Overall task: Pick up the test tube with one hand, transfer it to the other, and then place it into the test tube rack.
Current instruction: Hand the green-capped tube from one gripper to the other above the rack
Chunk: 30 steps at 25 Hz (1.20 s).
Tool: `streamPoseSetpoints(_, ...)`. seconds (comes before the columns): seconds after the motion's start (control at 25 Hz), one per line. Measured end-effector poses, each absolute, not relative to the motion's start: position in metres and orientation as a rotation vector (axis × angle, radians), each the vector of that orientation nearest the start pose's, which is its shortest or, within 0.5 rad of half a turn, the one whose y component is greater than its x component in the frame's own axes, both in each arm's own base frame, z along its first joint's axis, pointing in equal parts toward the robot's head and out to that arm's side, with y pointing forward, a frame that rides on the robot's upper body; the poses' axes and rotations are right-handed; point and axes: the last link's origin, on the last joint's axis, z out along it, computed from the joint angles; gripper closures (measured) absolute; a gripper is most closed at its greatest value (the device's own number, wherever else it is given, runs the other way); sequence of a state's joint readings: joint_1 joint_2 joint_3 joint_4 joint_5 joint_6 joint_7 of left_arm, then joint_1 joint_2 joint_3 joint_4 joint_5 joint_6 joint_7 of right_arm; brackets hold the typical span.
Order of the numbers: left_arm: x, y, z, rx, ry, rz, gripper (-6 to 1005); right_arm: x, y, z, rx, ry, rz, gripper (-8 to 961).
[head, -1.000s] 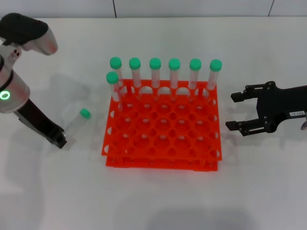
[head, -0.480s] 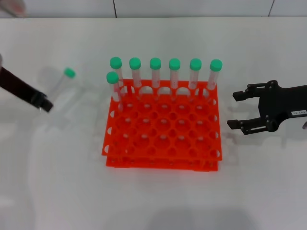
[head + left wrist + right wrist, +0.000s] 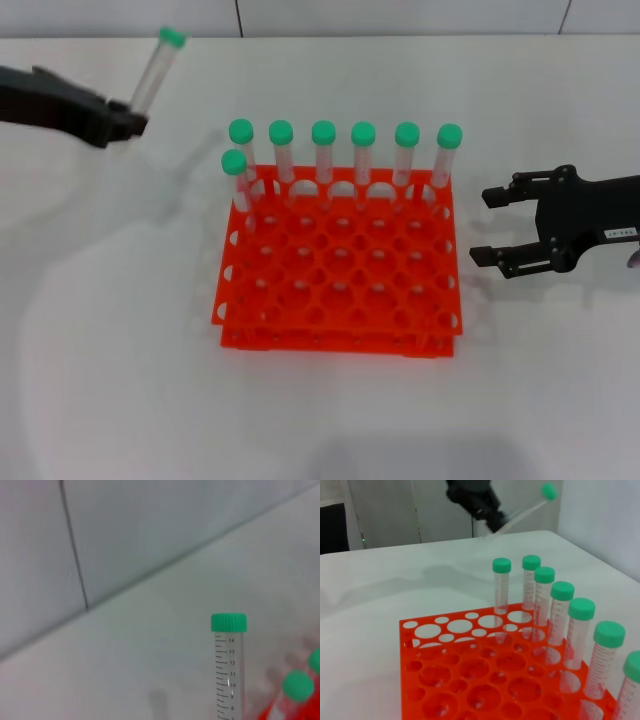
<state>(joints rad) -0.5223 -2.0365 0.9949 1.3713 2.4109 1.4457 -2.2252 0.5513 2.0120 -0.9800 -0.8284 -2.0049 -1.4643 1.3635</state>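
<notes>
My left gripper (image 3: pixel 128 122) is raised at the far left, shut on the lower end of the test tube (image 3: pixel 152 72). The tube is clear with a green cap (image 3: pixel 172 37) and tilts up and to the right. The left wrist view shows this tube (image 3: pixel 228 675) close up with its printed scale. The right wrist view shows the left gripper (image 3: pixel 492 517) far off, holding the tube (image 3: pixel 525 511) in the air. The orange test tube rack (image 3: pixel 335 340) stands at the centre. My right gripper (image 3: pixel 482 227) is open, just right of the rack and empty.
Several green-capped tubes (image 3: pixel 323 150) stand upright along the rack's back row, with one more (image 3: pixel 236 180) at the left of the second row. The rack's other holes (image 3: pixel 470 667) are unfilled. The table (image 3: pixel 120 380) is white, with a wall behind it.
My left gripper has lifted the test tube off the table left of the rack, carrying it up and back while tilting it more upright. The right gripper has barely moved.
</notes>
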Motion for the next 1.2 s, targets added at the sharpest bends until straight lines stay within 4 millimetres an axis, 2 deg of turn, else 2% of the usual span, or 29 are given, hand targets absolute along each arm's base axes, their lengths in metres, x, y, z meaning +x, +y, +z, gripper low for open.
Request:
streamPoseSetpoints(0.24, -0.211, 0.386, 0.078, -2.447, -0.640, -0.216, 809, 0.242, 0.356, 0.013, -2.848, 0.223, 0.337, 188)
streamPoseSetpoints(0.44, -0.205, 0.384, 0.070, -2.480, -0.523, -0.457, 808, 0.244, 0.356, 0.013, -2.842, 0.227, 0.337, 189)
streamPoseSetpoints(0.76, -0.211, 0.385, 0.056, -2.571, -0.514, -0.783, 808, 0.243, 0.355, 0.012, -2.834, 0.221, 0.358, 189)
streamPoseSetpoints(0.96, -0.212, 0.384, 0.050, -2.678, -0.509, -0.859, 808, 0.242, 0.355, 0.012, -2.823, 0.216, 0.392, 189)
streamPoseSetpoints(1.2, -0.209, 0.386, 0.042, -2.771, -0.491, -0.748, 808, 0.240, 0.355, 0.010, -2.810, 0.207, 0.444, 189)
